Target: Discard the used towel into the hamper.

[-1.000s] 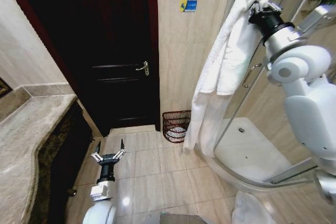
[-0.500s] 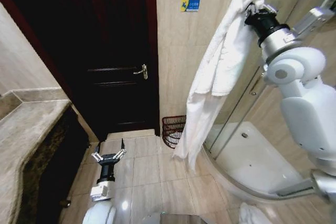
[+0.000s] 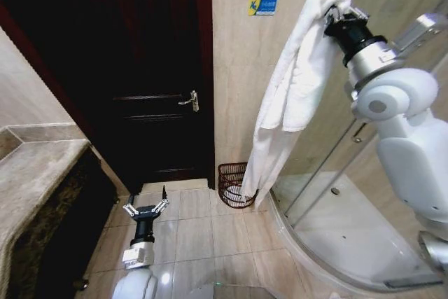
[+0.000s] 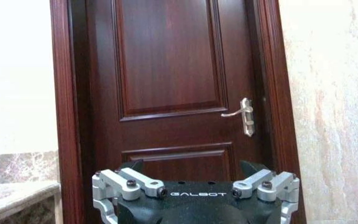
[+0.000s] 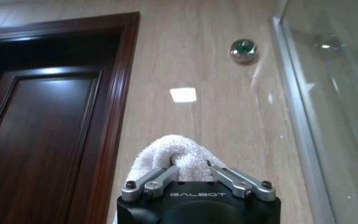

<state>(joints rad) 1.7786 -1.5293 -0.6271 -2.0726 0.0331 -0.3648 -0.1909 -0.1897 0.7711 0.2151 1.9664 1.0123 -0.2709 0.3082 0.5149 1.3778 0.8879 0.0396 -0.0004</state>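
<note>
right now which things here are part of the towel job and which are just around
Part of the job:
- towel, held high by the right hand
- hamper, on the floor by the wall

Just around:
- door
- counter
- shower enclosure
- left hand, open and idle, low

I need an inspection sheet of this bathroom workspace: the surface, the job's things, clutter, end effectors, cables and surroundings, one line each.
Surface: beige tiled floor, bare where visible.
Job's things: white towel hangs high from the right end effector, its lower end in front of the hamper's right side; hamper stands on the floor against the wall, beside the door.
Clutter: nothing seen.
End effectors: right end effector raised, shut on the towel; left end effector low over the floor, open, holding nothing.
Cables: nothing seen.
Surroundings: dark wooden door closed, with metal handle; stone counter on the left; glass shower enclosure on the right.
</note>
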